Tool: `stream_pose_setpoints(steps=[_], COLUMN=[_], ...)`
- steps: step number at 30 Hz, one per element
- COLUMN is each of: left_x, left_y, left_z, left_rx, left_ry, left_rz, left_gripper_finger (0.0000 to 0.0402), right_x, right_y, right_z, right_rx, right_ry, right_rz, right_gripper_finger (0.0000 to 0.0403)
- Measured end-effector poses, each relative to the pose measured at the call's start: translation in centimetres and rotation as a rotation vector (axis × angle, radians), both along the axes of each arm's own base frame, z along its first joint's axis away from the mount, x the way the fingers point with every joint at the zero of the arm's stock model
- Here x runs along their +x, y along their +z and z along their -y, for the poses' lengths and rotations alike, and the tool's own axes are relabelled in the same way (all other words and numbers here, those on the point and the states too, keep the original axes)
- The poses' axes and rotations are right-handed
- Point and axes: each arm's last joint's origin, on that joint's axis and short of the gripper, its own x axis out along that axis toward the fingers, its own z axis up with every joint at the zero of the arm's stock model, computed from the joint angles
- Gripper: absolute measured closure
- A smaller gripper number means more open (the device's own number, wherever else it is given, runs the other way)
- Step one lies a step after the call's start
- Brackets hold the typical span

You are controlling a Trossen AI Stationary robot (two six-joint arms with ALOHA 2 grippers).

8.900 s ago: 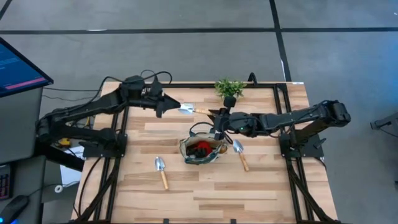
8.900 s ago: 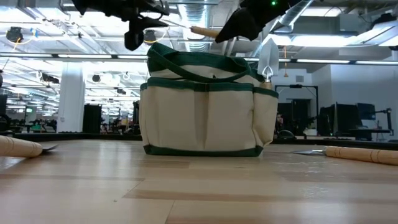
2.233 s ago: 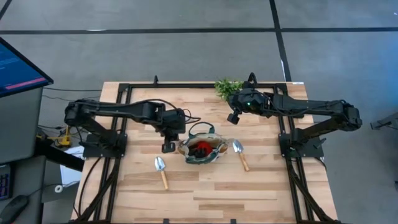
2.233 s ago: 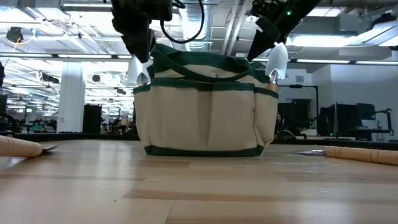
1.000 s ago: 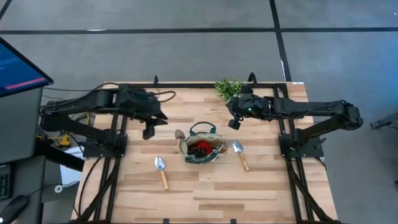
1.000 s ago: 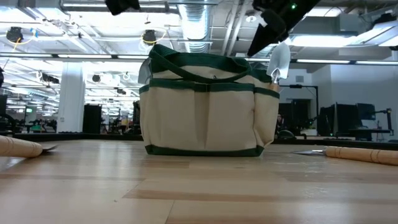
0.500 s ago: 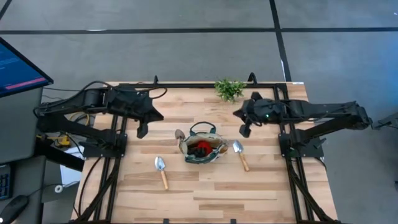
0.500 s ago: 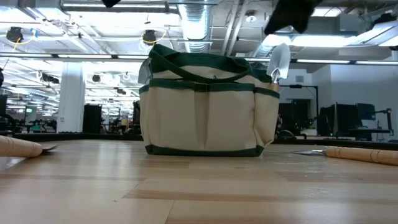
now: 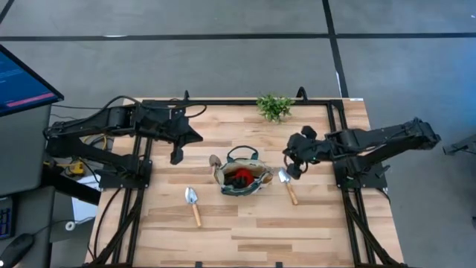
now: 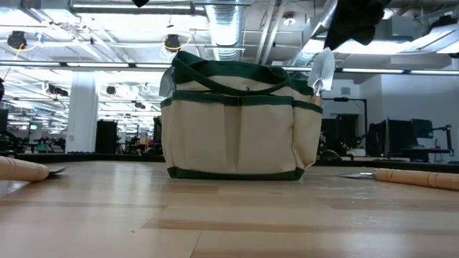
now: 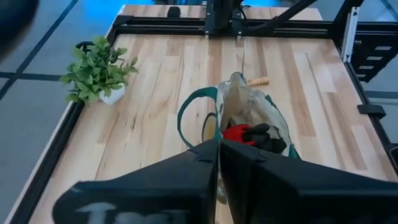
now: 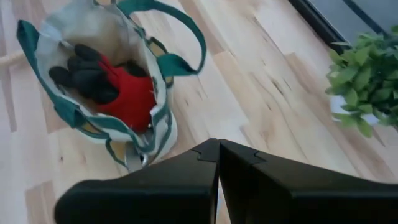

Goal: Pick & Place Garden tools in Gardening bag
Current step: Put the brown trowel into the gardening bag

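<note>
Two trowels lie loose on the tabletop [image 9: 245, 231]; the right trowel [image 9: 287, 184], handle pointing nearward, sits just beneath the clenched, empty right hand [image 9: 292, 169].

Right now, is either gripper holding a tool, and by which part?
Nothing is held. The left gripper and right gripper are both shut and empty, on either side of the gardening bag.

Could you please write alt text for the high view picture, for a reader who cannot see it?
Seen from above, a small round gardening bag with red and black items inside stands mid-table on a wooden table. Two trowels lie flat, one on its left, one on its right. The left hand hangs shut behind-left; the right hand, shut, is near the right trowel's blade.
</note>
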Motion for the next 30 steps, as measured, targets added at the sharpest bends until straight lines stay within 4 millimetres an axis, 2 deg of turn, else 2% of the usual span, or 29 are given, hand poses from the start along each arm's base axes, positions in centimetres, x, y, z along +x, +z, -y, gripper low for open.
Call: stream_pose_setpoints(steps=[5, 8, 15, 22, 30], left_x=[-0.8, -1.2, -2.9, -4.9, -6.0], left_y=[0.2, -1.2, -6.6, -8.6, -10.1], left_z=[0.1, 0.1, 0.4, 0.8, 0.9], left_rx=[0.021, 0.022, -0.025, -0.037, -0.034], left_ry=[-0.018, -0.019, -0.095, -0.170, -0.167], left_rz=[0.026, 0.028, 0.078, 0.273, 0.288], left_gripper_finger=[0.0398, 0.0398, 0.0398, 0.0398, 0.0398], right_x=[-0.6, -0.9, -1.2, -1.2, -2.4], right_y=[-0.2, -0.3, -1.4, -2.3, -4.1], right_z=[-0.6, -1.1, -2.3, -2.3, -2.1], right_rx=[-0.014, -0.043, -0.078, -0.059, 0.023], right_ry=[-0.038, -0.057, -0.016, -0.016, -0.021], right_rz=[-0.028, -0.026, -0.001, 0.060, 0.087], right_gripper_finger=[0.0403, 0.0403, 0.0403, 0.0403, 0.0403])
